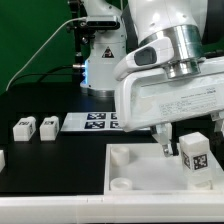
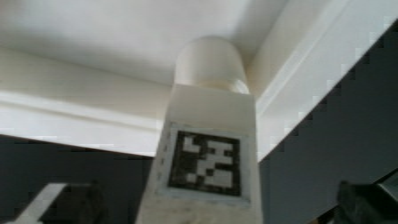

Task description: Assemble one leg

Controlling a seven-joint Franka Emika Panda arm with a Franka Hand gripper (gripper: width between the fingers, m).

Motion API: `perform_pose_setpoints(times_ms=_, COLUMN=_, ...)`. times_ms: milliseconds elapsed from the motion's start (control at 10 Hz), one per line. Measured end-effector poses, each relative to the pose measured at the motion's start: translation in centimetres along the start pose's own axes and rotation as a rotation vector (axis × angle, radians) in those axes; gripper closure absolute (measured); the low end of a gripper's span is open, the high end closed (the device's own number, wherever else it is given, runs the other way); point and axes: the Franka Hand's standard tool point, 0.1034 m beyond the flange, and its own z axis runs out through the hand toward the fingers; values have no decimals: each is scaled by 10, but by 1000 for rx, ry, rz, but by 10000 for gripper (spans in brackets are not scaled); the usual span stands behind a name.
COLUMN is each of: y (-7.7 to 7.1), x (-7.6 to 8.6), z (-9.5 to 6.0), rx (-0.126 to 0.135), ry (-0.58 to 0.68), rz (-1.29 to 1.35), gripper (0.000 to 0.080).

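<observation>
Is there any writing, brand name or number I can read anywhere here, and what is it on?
No readable words or numbers anywhere.
Upright leg: a black-and-white square pattern tag, not text.
Two loose legs on the table: the same kind of pattern tags, too small to make out.
Marker board: several pattern tags, no letters.
Gripper: a label with faint grey print, not readable.

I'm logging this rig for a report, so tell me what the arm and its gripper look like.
The arm is glossy white with a silver metal ring at the wrist. The gripper has a boxy white body carrying faint grey printing, and short dark fingers below it. No cables show on it.
</observation>
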Motion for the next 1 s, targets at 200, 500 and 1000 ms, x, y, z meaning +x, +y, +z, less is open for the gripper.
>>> perform_pose_setpoints(times_ms=200, y=-2, x=-1, z=0, rx=9, ry=-23, rz=4, gripper=150)
perform_pose_setpoints(times_ms=500, y=-7, x=7, z=-16, rx=74, ry=-209, rz=28, gripper=150)
perform_pose_setpoints(times_ms=1000, y=-19, x=18, z=-9, rx=194, ry=-545, rz=38, gripper=150)
